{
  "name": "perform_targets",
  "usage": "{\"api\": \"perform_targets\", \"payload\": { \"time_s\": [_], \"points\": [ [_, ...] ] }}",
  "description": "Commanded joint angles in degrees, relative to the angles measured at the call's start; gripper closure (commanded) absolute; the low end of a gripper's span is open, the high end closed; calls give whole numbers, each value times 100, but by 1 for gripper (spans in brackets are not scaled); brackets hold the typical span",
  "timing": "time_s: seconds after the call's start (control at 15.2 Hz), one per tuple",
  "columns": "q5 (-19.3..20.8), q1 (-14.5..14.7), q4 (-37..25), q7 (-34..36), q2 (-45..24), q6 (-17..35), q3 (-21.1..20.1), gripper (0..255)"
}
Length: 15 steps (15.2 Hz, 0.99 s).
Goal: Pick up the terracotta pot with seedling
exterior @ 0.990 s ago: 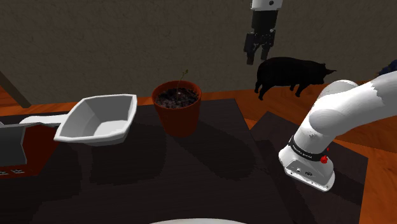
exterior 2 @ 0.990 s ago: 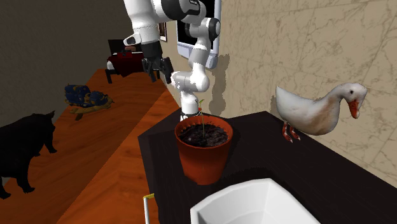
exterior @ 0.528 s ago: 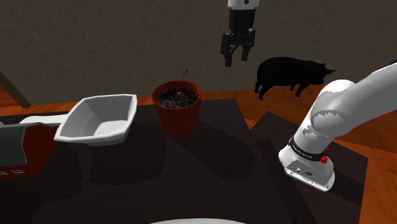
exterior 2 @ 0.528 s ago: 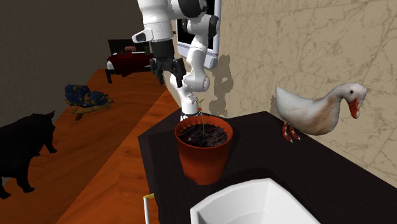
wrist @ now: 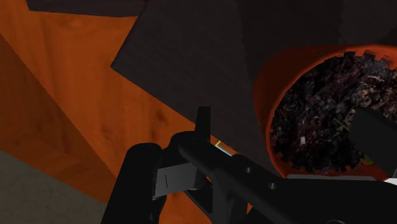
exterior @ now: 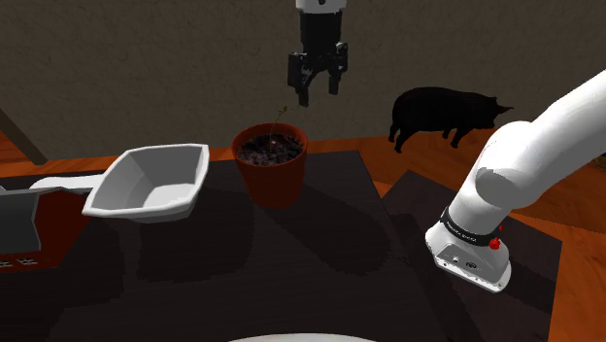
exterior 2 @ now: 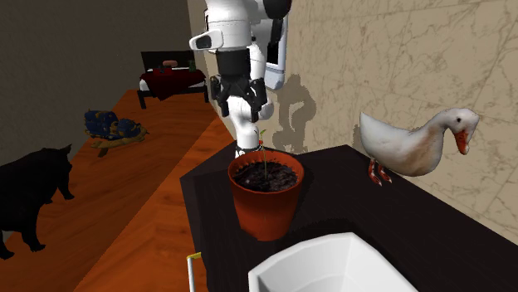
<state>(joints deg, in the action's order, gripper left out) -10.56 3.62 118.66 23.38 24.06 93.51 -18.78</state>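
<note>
The terracotta pot stands on the dark table, filled with dark soil and holding a thin green seedling. In the second exterior view the pot is in the middle, with the seedling growing from the middle of its soil. My black gripper hangs open and empty, well above the pot and slightly to the shoulder view's right of it. It also appears above and behind the pot as the gripper. The wrist view looks down on the pot and its soil, just off to one side of the fingers.
A white angular bin sits on the table at the shoulder view's left of the pot. A white goose figure stands on the table near the wall. A black animal is on the orange floor beyond the table.
The gripper has swung toward the shoulder view's left, from above the black animal to nearly over the pot, staying open. The pot has not moved.
</note>
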Motion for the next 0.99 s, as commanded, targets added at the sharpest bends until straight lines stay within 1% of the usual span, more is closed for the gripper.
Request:
{"api": "perform_targets", "payload": {
  "time_s": [0.0, 0.26, 0.33, 0.79, 0.92],
  "points": [
    [70, 38, -309, 279, -301, 65, -242, 0],
    [373, 102, -1081, 853, -1053, 126, -715, 0],
    [406, 112, -1149, 902, -1119, 126, -751, 0],
    [372, 136, -523, 872, -1073, 710, -774, 0],
    [371, 136, -522, 872, -1072, 710, -774, 0]
  ]
}}
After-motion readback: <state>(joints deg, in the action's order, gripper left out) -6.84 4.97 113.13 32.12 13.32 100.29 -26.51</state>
